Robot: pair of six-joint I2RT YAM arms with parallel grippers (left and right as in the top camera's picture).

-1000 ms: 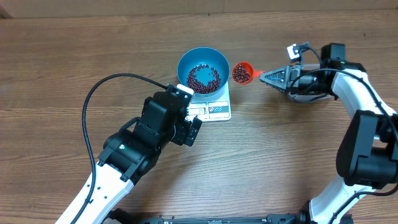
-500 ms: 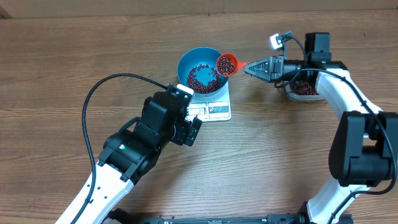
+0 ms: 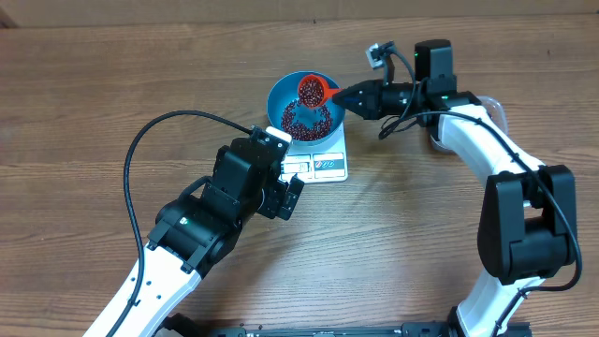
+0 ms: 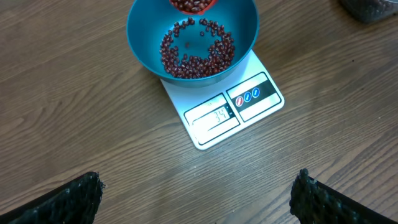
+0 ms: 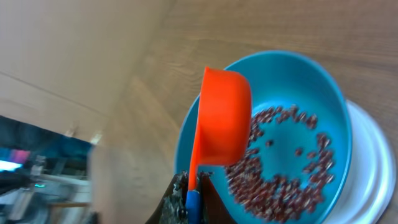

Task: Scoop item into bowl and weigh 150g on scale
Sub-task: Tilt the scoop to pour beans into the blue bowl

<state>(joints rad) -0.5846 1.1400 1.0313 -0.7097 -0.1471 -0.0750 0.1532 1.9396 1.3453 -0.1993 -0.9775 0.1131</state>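
The tabletop is brown wood-grain laminate with long planks running side to side. Its far edge shows as a paler strip along the top of the overhead view. From the right wrist, a pale wall and a blurred dim room show beyond that edge. Near the far edge the white scale lies flat, display and buttons facing the arms, showing a short reading too small for me to trust. The blue bowl sits on top, covering most of the platform. A loose ring of red-brown beans lies in the bottom of the bowl. The right end effector reaches in from the right, clamped tight on the handle of a red scoop. The scoop hangs above the bowl's far side with beans in its cup. The left end effector hovers just in front of the scale, its fingers spread wide with nothing between them. A clear tub of beans stands to the right of the scale, partly hidden under the right arm. A black cable loops over the wood beside the left arm. Bare wood stretches left of the bowl and between the two arms in front of the scale, while the strip behind the bowl is narrow.
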